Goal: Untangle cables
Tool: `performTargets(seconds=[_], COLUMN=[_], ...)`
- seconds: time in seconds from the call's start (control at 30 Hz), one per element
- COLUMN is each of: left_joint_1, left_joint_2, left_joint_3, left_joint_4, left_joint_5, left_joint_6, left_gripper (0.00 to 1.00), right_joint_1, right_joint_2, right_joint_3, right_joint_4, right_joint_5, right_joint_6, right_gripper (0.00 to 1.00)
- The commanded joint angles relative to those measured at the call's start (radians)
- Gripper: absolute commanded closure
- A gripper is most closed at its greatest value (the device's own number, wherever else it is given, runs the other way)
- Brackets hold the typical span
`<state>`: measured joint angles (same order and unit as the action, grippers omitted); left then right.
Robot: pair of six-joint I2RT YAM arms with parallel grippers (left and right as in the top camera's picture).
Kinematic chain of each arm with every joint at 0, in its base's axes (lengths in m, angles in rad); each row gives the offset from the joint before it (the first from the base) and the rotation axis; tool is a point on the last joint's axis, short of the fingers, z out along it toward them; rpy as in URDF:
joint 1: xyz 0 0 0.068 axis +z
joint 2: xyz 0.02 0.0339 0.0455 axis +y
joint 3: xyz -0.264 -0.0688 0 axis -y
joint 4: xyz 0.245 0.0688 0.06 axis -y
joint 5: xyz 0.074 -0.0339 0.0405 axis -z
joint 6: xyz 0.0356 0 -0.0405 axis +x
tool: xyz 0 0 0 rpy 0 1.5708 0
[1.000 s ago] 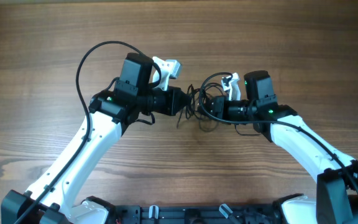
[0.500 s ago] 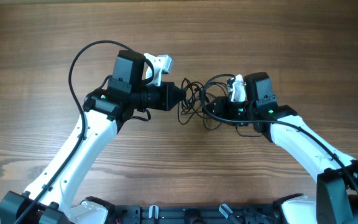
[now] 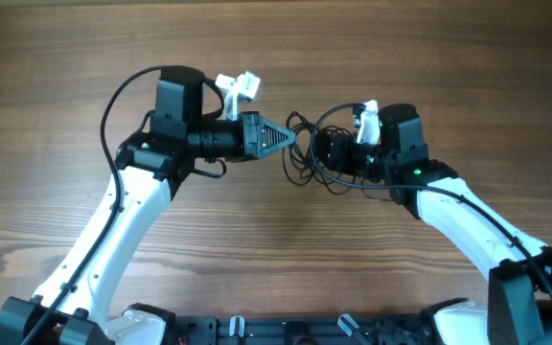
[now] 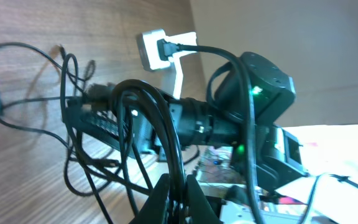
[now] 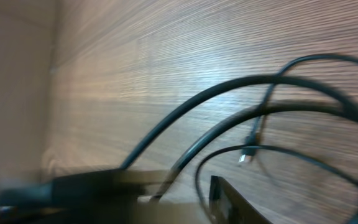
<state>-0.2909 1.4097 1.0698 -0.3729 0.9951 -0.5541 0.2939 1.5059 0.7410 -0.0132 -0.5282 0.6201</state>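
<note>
Black cables (image 3: 304,165) hang in a small tangle above the wooden surface (image 3: 276,57) right between both arms, left fingers (image 3: 276,137) squeezed shut on a strand, right fingers (image 3: 326,153) poked in, grip I cannot tell.

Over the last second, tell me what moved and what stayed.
The left arm swung outward to its own left and its wrist rolled. The left end effector stays shut on the cables, drawing the tangle slightly away from the robot's base. The right end effector nudged the same way but otherwise stays at the tangle; its grip is unclear.
</note>
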Motion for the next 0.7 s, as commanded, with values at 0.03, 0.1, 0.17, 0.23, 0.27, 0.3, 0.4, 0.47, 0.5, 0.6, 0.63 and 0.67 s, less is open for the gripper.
performTargets(seconds=[0.03,0.1,0.17,0.23,0.27,0.3,0.4,0.47,0.5,0.6,0.63,0.67], left_joint_1=[0.026,0.042,0.06,0.072,0.079,0.084,0.097,0.098,0.098,0.098,0.098,0.098], left_joint_2=[-0.02,-0.02,-0.02,-0.021,-0.02,-0.02,-0.02,-0.02,-0.02,-0.02,-0.02,-0.02], left_joint_3=[0.006,0.006,0.006,0.006,0.006,0.006,0.006,0.006,0.006,0.006,0.006,0.006], left_joint_4=[0.002,-0.016,-0.07,-0.143,-0.187,-0.223,-0.328,-0.351,-0.355,-0.358,-0.357,-0.357], left_joint_5=[0.095,0.041,-0.075,-0.257,-0.385,-0.488,-0.771,-0.833,-0.849,-0.871,-0.877,-0.886], left_joint_6=[-0.026,0.003,0.053,0.053,0.053,0.053,0.052,0.053,0.053,0.052,0.053,0.053], left_gripper=[0.96,0.96,0.96,0.96,0.96,0.96,0.95,0.82,0.79,0.54,0.49,0.48], right_joint_1=[0.001,0.001,0.001,0.001,0.001,0.001,0.001,0.001,0.001,0.001,0.001,0.001], right_joint_2=[0.009,0.009,0.009,0.009,0.009,0.009,0.009,0.009,0.009,0.009,0.009,0.009], right_joint_3=[0.003,0.003,0.003,0.003,0.003,0.003,0.003,0.003,0.003,0.003,0.003,0.003], right_joint_4=[-0.022,-0.105,-0.218,-0.326,-0.367,-0.39,-0.419,-0.418,-0.418,-0.42,-0.423,-0.426], right_joint_5=[0.151,0.219,0.319,0.421,0.46,0.481,0.505,0.505,0.505,0.505,0.505,0.505], right_joint_6=[0.097,0.098,0.122,0.144,0.143,0.143,0.143,0.154,0.17,0.173,0.174,0.174], right_gripper=[0.96,0.96,0.96,0.96,0.96,0.96,0.96,0.96,0.96,0.96,0.96,0.96])
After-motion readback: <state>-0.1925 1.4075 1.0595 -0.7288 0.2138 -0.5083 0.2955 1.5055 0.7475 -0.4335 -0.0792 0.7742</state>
